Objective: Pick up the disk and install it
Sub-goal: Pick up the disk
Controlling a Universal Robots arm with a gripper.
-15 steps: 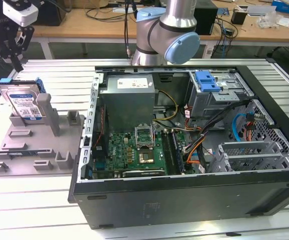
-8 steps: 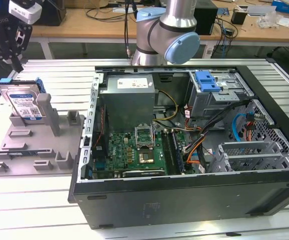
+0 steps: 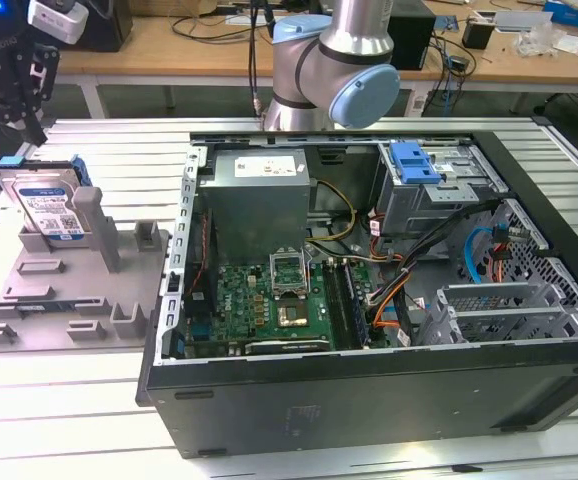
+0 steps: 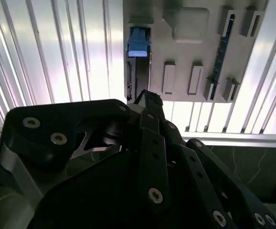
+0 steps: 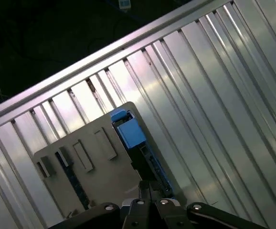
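The disk stands on edge in a slot at the back of the grey plastic fixture, on the exterior view's left. It is silver with a white-and-blue label and a blue frame. My black gripper hangs above and slightly behind it, apart from it, with its fingers together and nothing between them. In both wrist views I look down past the gripper at the disk's blue top edge and the fixture.
An open computer case lies on the ribbed aluminium table. Inside are a motherboard, a power supply, cables and a grey drive cage with a blue latch at the back right. The arm's base stands behind the case.
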